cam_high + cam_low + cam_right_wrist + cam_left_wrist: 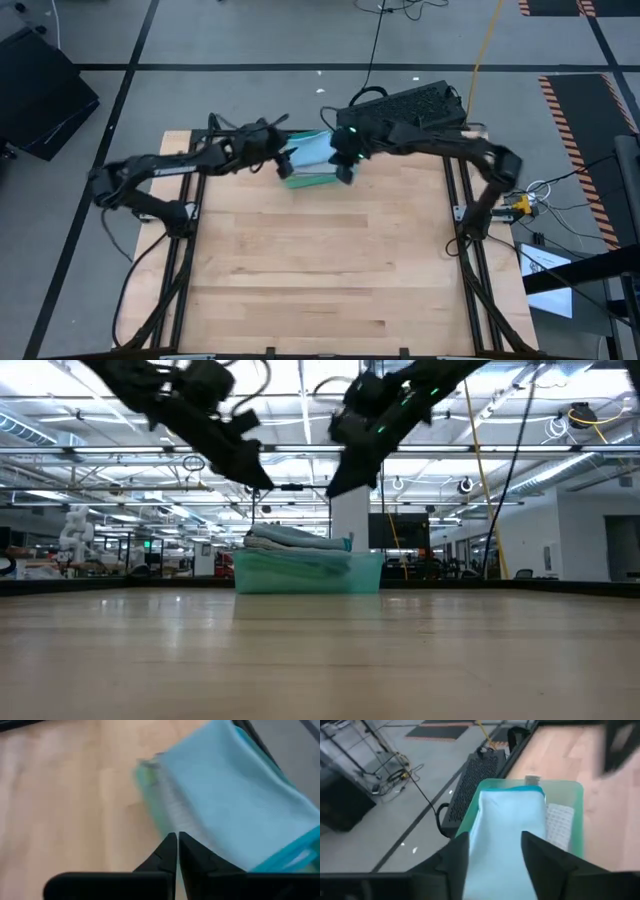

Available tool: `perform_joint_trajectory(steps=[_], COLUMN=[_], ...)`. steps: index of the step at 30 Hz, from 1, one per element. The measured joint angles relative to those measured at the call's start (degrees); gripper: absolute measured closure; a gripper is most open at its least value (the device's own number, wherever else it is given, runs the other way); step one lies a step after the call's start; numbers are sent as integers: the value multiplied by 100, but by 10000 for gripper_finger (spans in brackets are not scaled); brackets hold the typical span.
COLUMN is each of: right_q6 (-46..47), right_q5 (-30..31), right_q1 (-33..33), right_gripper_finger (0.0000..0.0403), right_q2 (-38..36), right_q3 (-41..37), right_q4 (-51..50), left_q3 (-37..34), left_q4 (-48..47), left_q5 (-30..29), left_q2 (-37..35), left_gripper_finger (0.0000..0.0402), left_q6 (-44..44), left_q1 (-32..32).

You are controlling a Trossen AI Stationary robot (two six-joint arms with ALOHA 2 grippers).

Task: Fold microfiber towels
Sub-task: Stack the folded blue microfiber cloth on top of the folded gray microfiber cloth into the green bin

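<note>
A teal tray (312,180) stands at the middle of the table's far edge and holds a stack of microfiber towels (295,538). The top one is light blue (507,820), and a pale grey one (560,822) shows beside it. My left gripper (495,860) hovers open over the left side of the stack (282,160), clear above it in the low view (258,478). My right gripper (176,845) is shut with nothing between its fingers. It hangs above the tray's right near corner (345,168), also clear of the towels (345,482).
A black keyboard-like unit (410,105) lies just past the table's far edge, behind the tray. Bare wooden tabletop (320,260) stretches from the tray to the near edge. Black frame rails (465,250) run along both table sides.
</note>
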Motion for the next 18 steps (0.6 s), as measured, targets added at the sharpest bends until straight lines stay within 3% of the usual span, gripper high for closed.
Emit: perform_joint_trajectory(steps=[5, 10, 18], right_q6=[242, 437, 471], right_q5=[261, 904, 1038], right_q1=[397, 741, 780], right_gripper_finger=[395, 395, 395], right_q2=[-1561, -2834, -3786], right_q3=[-1498, -3128, -4577], right_q4=[686, 1949, 3306], left_q3=[694, 882, 882], left_q4=[37, 325, 237], left_q5=[472, 843, 909], left_q2=[935, 1682, 2494], left_gripper_finger=[291, 351, 398], left_q6=[574, 902, 918], left_q1=[241, 579, 1038])
